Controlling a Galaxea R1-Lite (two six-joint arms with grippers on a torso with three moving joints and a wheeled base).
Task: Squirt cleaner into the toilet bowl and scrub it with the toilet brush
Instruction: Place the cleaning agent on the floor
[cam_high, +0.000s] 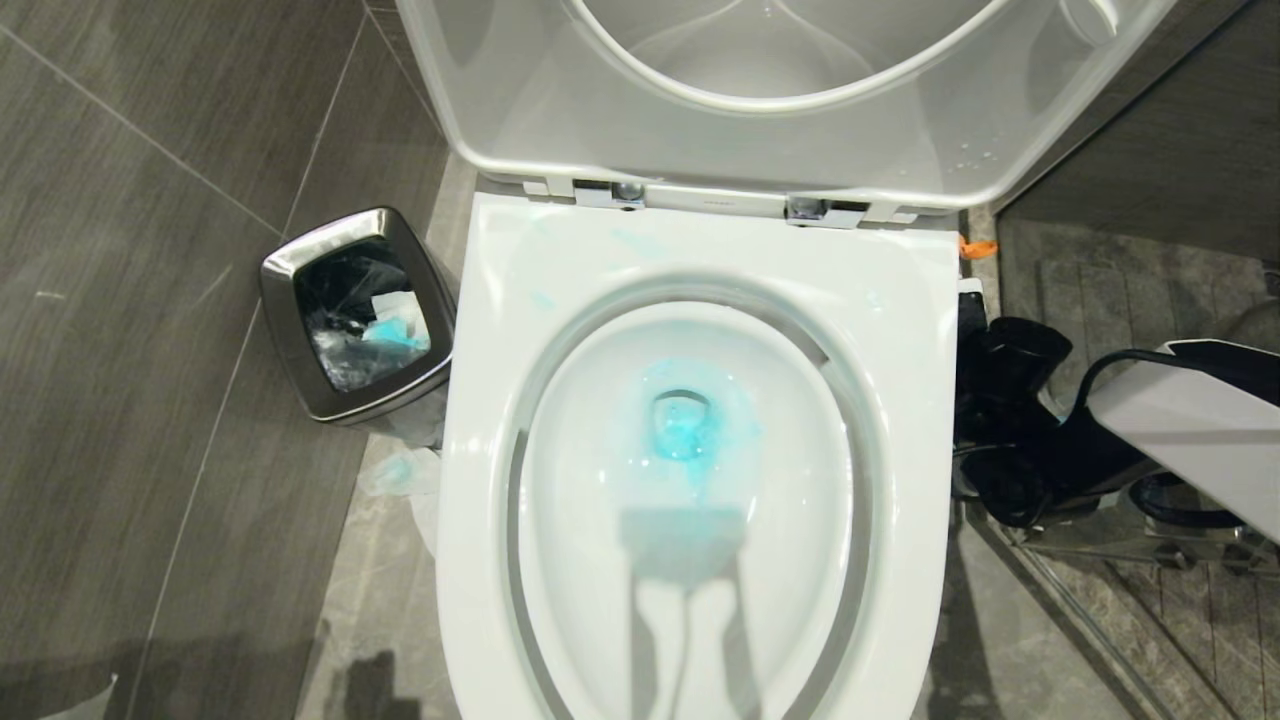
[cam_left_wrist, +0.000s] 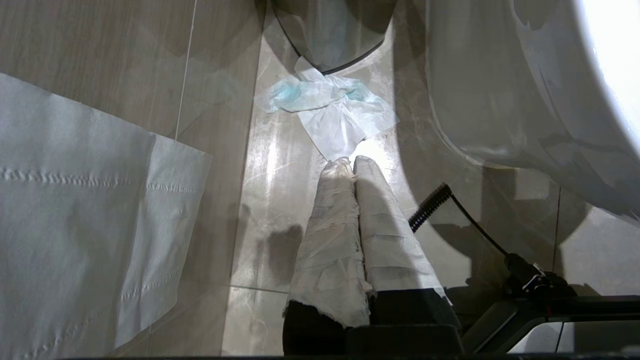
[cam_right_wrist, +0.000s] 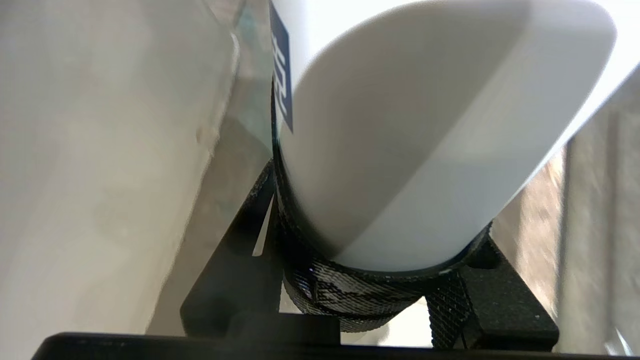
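right gripper clamped round smooth white rigid bottle, beside white ceramic toilet bowl | likely slippery, grip mid-body | left gripper fingers closed, empty

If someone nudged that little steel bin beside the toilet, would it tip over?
The steel bin would probably slide rather than tip: it looks squat and broad. It likely weighs little, holding only crumpled tissue and a thin liner.

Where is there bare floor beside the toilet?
Bare marble floor between dark wall and toilet bowl, nearer than the crumpled tissue. Crowded: steel bin beyond it; right gripper, clamping a white container, fills the right side.
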